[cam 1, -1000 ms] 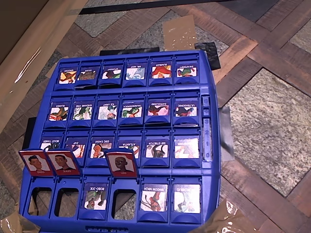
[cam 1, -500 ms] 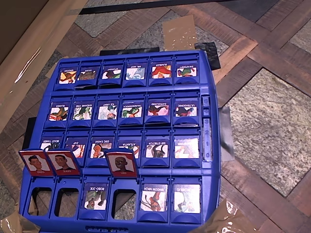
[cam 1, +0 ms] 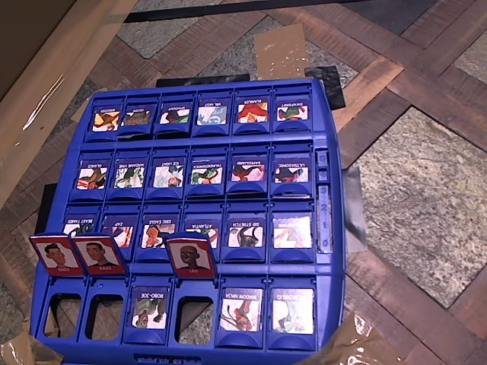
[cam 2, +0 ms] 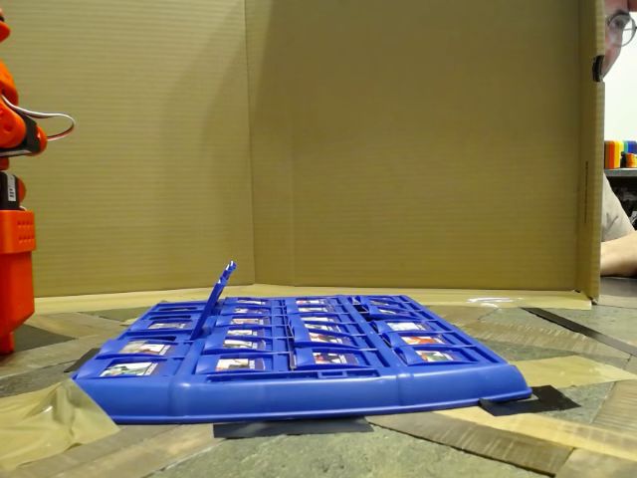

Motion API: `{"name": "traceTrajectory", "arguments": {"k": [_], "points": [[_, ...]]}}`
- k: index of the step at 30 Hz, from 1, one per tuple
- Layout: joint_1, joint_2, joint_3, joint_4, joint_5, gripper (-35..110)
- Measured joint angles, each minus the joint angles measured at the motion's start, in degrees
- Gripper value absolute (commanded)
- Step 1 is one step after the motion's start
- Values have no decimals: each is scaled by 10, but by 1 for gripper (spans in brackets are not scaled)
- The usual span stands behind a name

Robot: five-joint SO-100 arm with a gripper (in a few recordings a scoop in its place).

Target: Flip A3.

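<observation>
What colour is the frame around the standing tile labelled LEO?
Red, around the LEO tile; clearest in the overhead view.

Patchwork wood-and-stone-patterned table [cam 1: 426, 182], blue game board [cam 1: 335, 251] lying flat, taped-down corners, cardboard backdrop [cam 2: 398, 139] behind

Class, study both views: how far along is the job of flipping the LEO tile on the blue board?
Nothing looks done: the LEO tile stands upright, red portrait showing, beside two other raised red tiles on the blue board. Nothing is in hand; only the orange arm stands at the fixed view's left edge. The whole flip remains.
</observation>
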Motion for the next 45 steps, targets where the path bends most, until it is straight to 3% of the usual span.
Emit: {"name": "traceTrajectory", "arguments": {"k": [24,31,45], "points": [[3,-1,0,27,59,0],[5,-52,-30,192,63,0],[58,-203,-174,698,65,0]]}}
